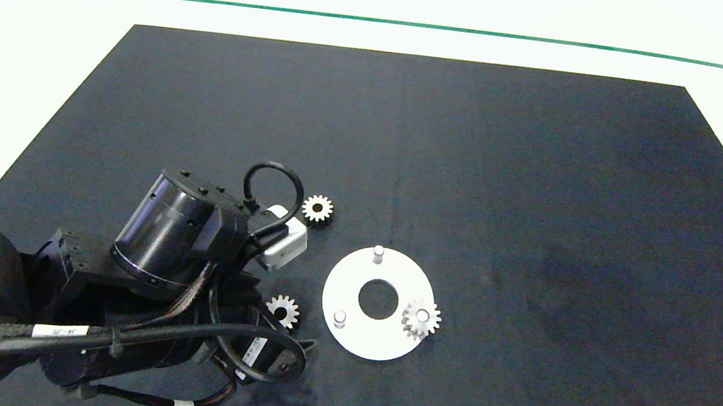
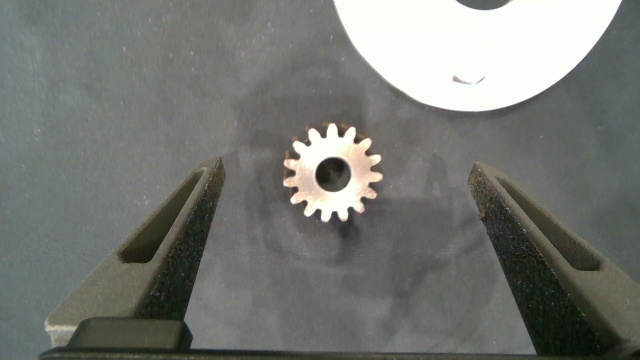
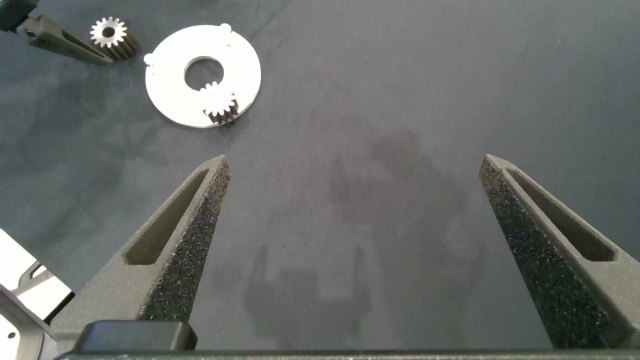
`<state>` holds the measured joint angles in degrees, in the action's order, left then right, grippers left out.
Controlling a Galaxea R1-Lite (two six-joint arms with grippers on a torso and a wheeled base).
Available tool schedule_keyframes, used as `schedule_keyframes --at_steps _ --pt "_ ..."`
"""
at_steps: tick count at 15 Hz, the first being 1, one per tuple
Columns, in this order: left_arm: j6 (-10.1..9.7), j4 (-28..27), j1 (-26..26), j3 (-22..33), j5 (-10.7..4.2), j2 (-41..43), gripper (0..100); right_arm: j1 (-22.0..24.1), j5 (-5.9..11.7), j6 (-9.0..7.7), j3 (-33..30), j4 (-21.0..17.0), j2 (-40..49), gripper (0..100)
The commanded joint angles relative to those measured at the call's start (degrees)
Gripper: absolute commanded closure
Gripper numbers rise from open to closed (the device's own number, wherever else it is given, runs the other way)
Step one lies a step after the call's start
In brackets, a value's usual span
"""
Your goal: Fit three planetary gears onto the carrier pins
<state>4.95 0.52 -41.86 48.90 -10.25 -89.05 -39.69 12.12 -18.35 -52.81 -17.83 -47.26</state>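
Left gripper (image 2: pixel 345 215) hovers, jaws spread, over a loose gear (image 2: pixel 333 173) lying flat left of the disc (image 1: pixel 350 291). Small, stiff, slippery metal: pinch across its teeth. Right gripper (image 3: pixel 355 250) idles, jaws spread.

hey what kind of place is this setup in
Probably a robot test bench: a white table with a black mat, one white disc with pins, three small gears, and nothing else.
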Motion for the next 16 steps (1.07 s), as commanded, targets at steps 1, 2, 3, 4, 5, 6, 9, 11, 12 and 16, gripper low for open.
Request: schedule_keyframes --at_steps 1,2,3,4,5,6,9,11,12,16 --pt "-0.12 0.8 -0.7 -0.5 -0.82 -0.9 0 0.1 0.19 -0.11 0.3 -0.1 0.2 0" --pt "-0.47 1.4 -0.9 -0.5 -1.61 -1.5 0 0.1 0.19 -0.11 0.3 -0.1 0.2 0" --pt "-0.55 1.9 -1.4 -0.6 -2.14 -1.9 0 0.1 0.19 -0.11 0.3 -0.1 0.2 0" --pt "-0.55 2.6 -1.7 -0.9 -2.14 -2.1 0 0.1 0.28 -0.2 0.3 -0.1 0.2 0" --pt "-0.55 3.0 -2.1 -1.1 -2.14 -2.3 0 0.1 0.28 -0.2 0.4 -0.1 0.2 0" --pt "-0.55 3.1 -2.2 -1.2 -2.23 -2.5 0 0.1 0.28 -0.2 0.5 -0.1 0.2 0" --pt "-0.64 5.3 -2.0 -1.8 -2.23 -3.9 0 0.1 0.28 -0.2 0.5 -0.1 0.4 0" --pt "-0.47 7.7 -2.0 -3.0 -2.32 -4.5 1 0.1 0.28 -0.2 0.5 -0.1 0.5 0" --pt "-0.47 8.4 -2.0 -3.1 -2.49 -4.9 2 0.1 0.28 -0.2 0.5 -0.1 0.5 0" --pt "-0.38 8.6 -1.8 -3.1 -2.58 -5.3 10 0.1 0.28 -0.2 0.5 -0.1 0.6 0"
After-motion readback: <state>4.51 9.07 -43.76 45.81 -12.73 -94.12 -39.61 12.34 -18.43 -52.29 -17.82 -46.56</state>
